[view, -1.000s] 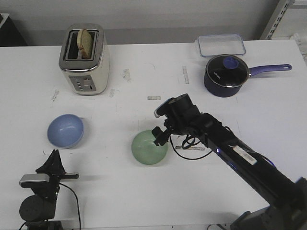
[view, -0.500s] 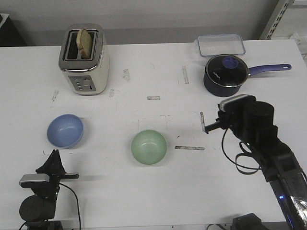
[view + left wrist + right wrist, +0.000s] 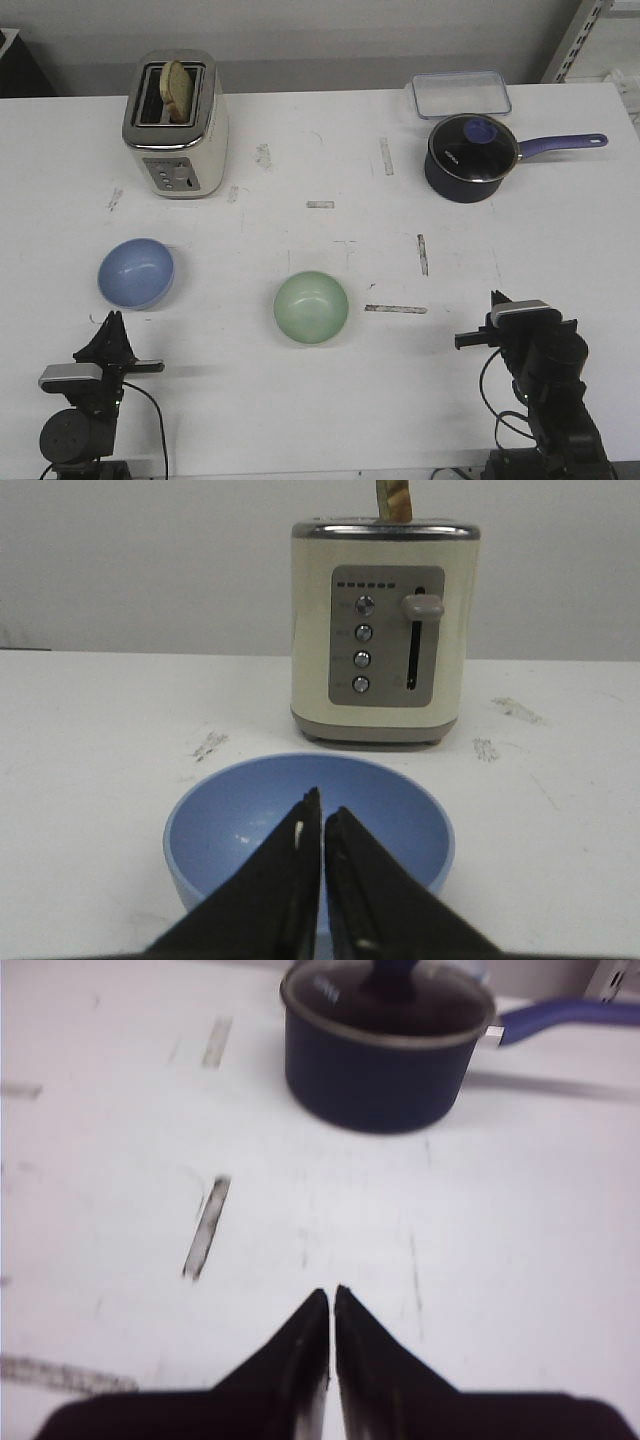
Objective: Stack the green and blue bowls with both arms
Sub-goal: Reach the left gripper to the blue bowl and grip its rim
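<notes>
The pale green bowl [image 3: 311, 306] sits upright and empty near the middle of the white table [image 3: 330, 240]. The light blue bowl [image 3: 136, 272] sits upright at the left, apart from it. My left gripper [image 3: 112, 320] is low at the front left edge, just short of the blue bowl. In the left wrist view the blue bowl [image 3: 230, 820] lies right beyond that gripper [image 3: 320, 808], whose jaws are shut and empty. My right gripper [image 3: 495, 298] is at the front right edge, far from both bowls. It is shut and empty over bare table in the right wrist view [image 3: 331, 1298].
A cream toaster [image 3: 175, 125] holding a slice of bread stands at the back left, also in the left wrist view [image 3: 385, 630]. A dark navy saucepan [image 3: 472, 155] with a purple handle and a clear lidded box [image 3: 458, 93] are at the back right.
My right arm has pulled away from the green bowl, first to the right, then back to the front right edge. The green bowl stays in place. The left arm has not moved.
</notes>
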Available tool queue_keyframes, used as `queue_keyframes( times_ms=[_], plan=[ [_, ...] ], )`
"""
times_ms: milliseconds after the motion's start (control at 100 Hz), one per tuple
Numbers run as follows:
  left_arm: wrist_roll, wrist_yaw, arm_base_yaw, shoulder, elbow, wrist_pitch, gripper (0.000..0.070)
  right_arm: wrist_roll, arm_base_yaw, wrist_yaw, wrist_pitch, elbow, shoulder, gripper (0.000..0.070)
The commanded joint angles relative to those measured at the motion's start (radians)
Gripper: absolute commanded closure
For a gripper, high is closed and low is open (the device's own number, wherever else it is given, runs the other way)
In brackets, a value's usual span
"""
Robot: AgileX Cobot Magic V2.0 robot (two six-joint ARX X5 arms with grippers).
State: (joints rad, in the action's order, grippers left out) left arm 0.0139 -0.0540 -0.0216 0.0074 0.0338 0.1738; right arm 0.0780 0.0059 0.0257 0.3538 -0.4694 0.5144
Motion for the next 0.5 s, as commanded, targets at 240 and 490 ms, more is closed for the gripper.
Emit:
queue_keyframes(
  times_ms=[240,490],
  plan=[
    [-0.047,-0.026,0.002,0.064,0.175,0.081,0.0699,-0.01,0.001,0.0,-0.026,0.004,-0.035,0.07],
    [-0.186,-0.145,0.031,0.397,0.584,0.078,0.0699,0.002,0.001,-0.001,-0.029,0.004,-0.034,0.07]
  ],
)
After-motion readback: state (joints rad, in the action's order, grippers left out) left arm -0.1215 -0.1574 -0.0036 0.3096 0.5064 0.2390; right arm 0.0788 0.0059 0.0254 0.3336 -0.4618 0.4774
